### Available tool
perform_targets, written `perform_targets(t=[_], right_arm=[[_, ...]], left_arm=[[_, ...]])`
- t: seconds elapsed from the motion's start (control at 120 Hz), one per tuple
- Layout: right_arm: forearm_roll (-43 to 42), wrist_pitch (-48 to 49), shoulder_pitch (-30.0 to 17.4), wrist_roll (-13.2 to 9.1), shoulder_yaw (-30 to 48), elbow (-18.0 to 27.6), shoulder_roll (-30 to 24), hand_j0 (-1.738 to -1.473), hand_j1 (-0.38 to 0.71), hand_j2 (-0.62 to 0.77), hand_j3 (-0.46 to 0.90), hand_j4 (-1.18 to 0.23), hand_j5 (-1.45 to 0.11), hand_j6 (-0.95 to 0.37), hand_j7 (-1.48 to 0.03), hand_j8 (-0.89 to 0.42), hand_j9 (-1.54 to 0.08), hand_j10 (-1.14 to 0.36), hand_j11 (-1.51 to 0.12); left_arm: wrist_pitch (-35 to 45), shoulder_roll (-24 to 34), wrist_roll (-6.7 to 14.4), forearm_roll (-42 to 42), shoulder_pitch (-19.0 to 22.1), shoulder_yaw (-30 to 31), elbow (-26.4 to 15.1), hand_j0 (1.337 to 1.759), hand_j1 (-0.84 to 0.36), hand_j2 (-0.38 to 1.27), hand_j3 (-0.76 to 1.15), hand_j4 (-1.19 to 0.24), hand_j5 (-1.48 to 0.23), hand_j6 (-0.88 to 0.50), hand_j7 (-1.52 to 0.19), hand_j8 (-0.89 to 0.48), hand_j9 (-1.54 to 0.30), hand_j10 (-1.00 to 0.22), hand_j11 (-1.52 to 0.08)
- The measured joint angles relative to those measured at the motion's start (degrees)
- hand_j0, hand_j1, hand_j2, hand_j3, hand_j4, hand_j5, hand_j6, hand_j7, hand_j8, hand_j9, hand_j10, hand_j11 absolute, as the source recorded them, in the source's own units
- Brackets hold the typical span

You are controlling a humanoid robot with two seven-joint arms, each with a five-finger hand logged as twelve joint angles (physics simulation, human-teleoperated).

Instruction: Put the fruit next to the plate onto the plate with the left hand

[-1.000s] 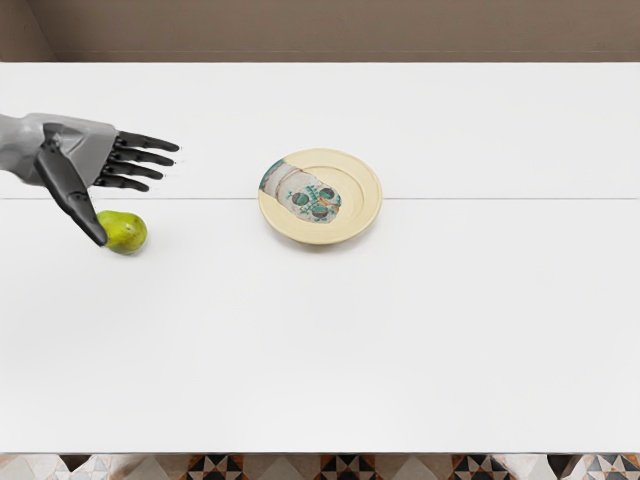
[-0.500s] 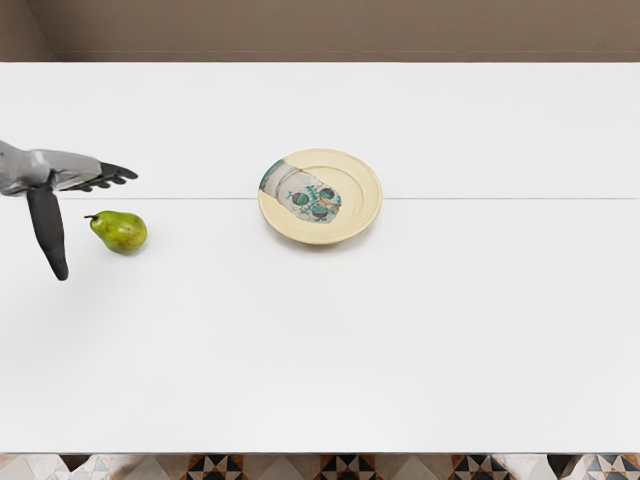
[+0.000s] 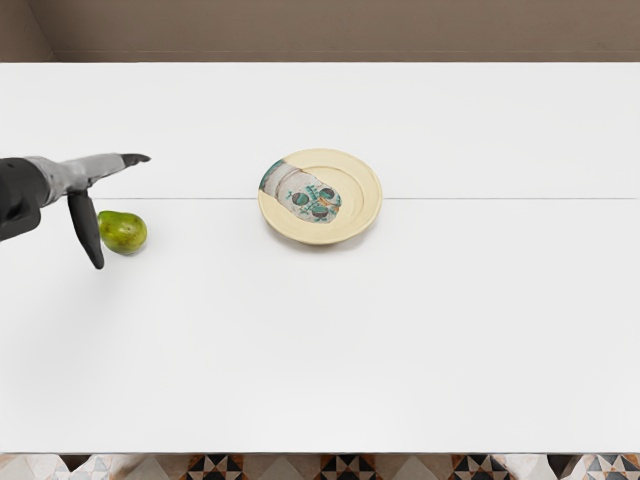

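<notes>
A green pear point(image 3: 124, 231) lies on the white table to the left of the plate. The cream plate point(image 3: 366, 196) with a blue-green pattern in its middle sits near the table's centre, with nothing on it. My left hand point(image 3: 96, 190) comes in from the left edge, open, seen edge-on. Its fingers point(image 3: 128, 159) point right above and behind the pear, and its thumb point(image 3: 88, 227) hangs down just left of the fruit, covering the pear's left end. The hand holds nothing. The right arm does not show.
The white table point(image 3: 400, 330) stretches wide in front of and to the right of the plate. A seam runs across it at the plate's height. A patterned floor shows below the front edge.
The left hand has rolled from palm-on to edge-on. It drew back left, then came right again, so its thumb now stands against the pear's left end. Pear and plate have not moved.
</notes>
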Motion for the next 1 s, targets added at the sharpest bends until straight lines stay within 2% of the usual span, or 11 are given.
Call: perform_targets(t=[0.092, 0.142, 0.358, 0.458, 0.567, 0.733, 1.0], right_arm=[[0.0, 0.0, 0.0, -0.1, 0.0, 0.0, 0.0, -1.658, -0.31, -0.01, 0.0, -0.03, -0.04, -0.03, -0.04, -0.03, -0.04, -0.03, -0.04], [0.0, 0.0, 0.0, -0.1, 0.0, 0.0, 0.0, -1.658, -0.31, -0.01, 0.0, -0.03, -0.04, -0.03, -0.04, -0.03, -0.04, -0.03, -0.04], [0.0, 0.0, 0.0, -0.1, 0.0, 0.0, 0.0, -1.658, -0.31, -0.01, 0.0, -0.03, -0.04, -0.03, -0.04, -0.03, -0.04, -0.03, -0.04], [0.0, 0.0, 0.0, -0.1, 0.0, 0.0, 0.0, -1.658, -0.31, -0.01, 0.0, -0.03, -0.04, -0.03, -0.04, -0.03, -0.04, -0.03, -0.04], [0.0, 0.0, 0.0, -0.1, 0.0, 0.0, 0.0, -1.658, -0.31, -0.01, 0.0, -0.03, -0.04, -0.03, -0.04, -0.03, -0.04, -0.03, -0.04], [0.0, 0.0, 0.0, -0.1, 0.0, 0.0, 0.0, -1.658, -0.31, -0.01, 0.0, -0.03, -0.04, -0.03, -0.04, -0.03, -0.04, -0.03, -0.04], [0.0, 0.0, 0.0, -0.1, 0.0, 0.0, 0.0, -1.658, -0.31, -0.01, 0.0, -0.03, -0.04, -0.03, -0.04, -0.03, -0.04, -0.03, -0.04]], left_arm=[[3.4, 0.0, -0.3, 0.3, 1.4, 0.8, 0.6, 1.658, 0.35, 0.0, 0.0, -0.01, 0.0, -0.01, 0.0, -0.01, 0.0, -0.01, 0.0], [4.4, 0.1, -1.5, 0.4, 1.6, 1.0, 0.8, 1.658, 0.35, 0.0, 0.0, -0.01, 0.0, -0.01, 0.0, -0.01, 0.0, -0.01, 0.0], [8.9, 0.6, -12.4, 0.7, 7.0, 1.4, 1.3, 1.658, 0.35, 0.0, 0.0, -0.01, 0.0, -0.01, 0.0, -0.01, 0.0, -0.01, 0.0], [12.8, 0.2, -15.2, 3.0, 8.8, 1.4, 1.4, 1.658, 0.35, 0.0, 0.0, -0.01, 0.0, -0.01, 0.0, -0.01, 0.0, -0.01, 0.0], [14.9, 0.0, -16.4, 4.3, 8.9, 1.4, 1.7, 1.658, 0.35, 0.0, 0.0, -0.01, 0.0, -0.01, 0.0, -0.01, 0.0, -0.01, 0.0], [15.5, 0.7, -16.9, 4.6, 9.7, 1.4, 4.0, 1.658, 0.33, 0.01, 0.0, -0.02, -0.02, -0.03, -0.02, -0.03, -0.02, -0.02, -0.02], [14.7, 0.9, -17.0, 3.1, 11.3, 1.2, 5.4, 1.658, 0.14, 0.04, 0.0, -0.18, -0.23, -0.19, -0.23, -0.18, -0.23, -0.18, -0.23]])
